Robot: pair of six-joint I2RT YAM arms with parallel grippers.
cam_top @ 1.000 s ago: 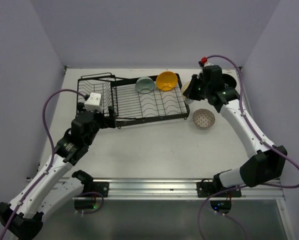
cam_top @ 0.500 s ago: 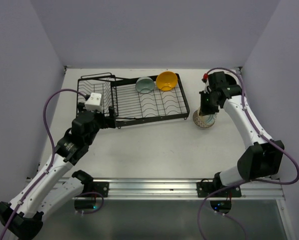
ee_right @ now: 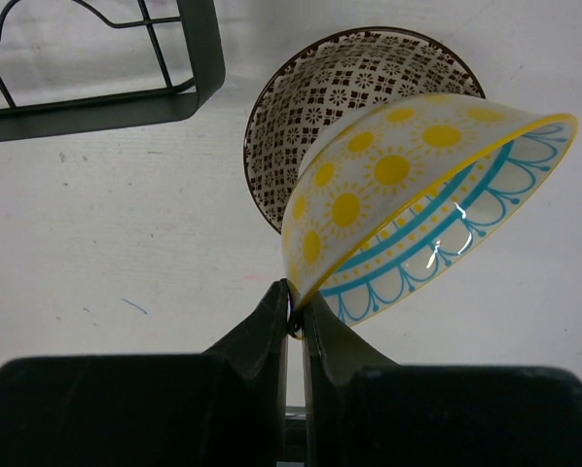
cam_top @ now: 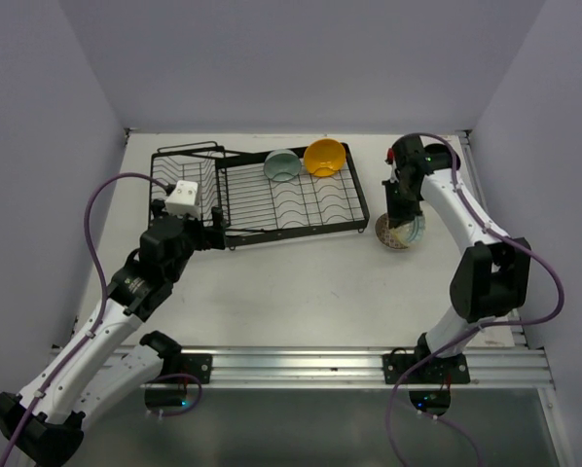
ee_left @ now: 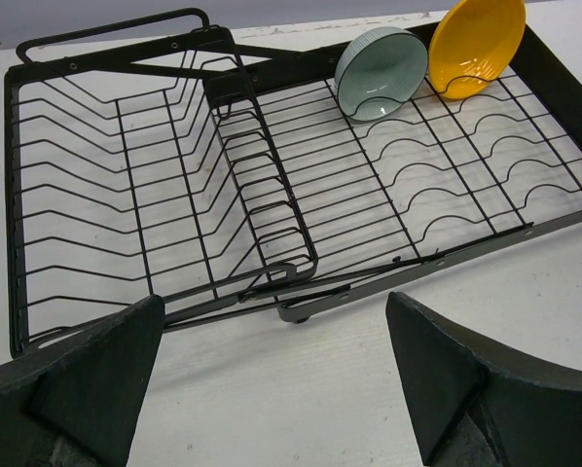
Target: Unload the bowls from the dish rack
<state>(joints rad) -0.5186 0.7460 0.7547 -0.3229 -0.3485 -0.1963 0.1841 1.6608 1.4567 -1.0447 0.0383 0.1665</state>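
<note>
The right gripper (ee_right: 293, 311), jaws nearly shut, pinches the rim of a yellow-dotted, teal-trimmed ceramic bowl (ee_right: 408, 204) tilted just beyond them over a brown-patterned bowl (ee_right: 340, 83), likely for stacking, while the left gripper (ee_left: 272, 336) gapes empty, the black wire dish rack (ee_left: 174, 204) ahead propping a pale-teal ribbed bowl (ee_left: 379, 73) and an orange-yellow bowl (ee_left: 476, 44) on edge

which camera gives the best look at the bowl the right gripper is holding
Right wrist: it shows the yellow-dotted bowl large and sharp, rim pinched in the right gripper, tilted over the brown patterned bowl. Top external shows only a sliver of it beneath the arm. Left wrist does not show it.
</note>
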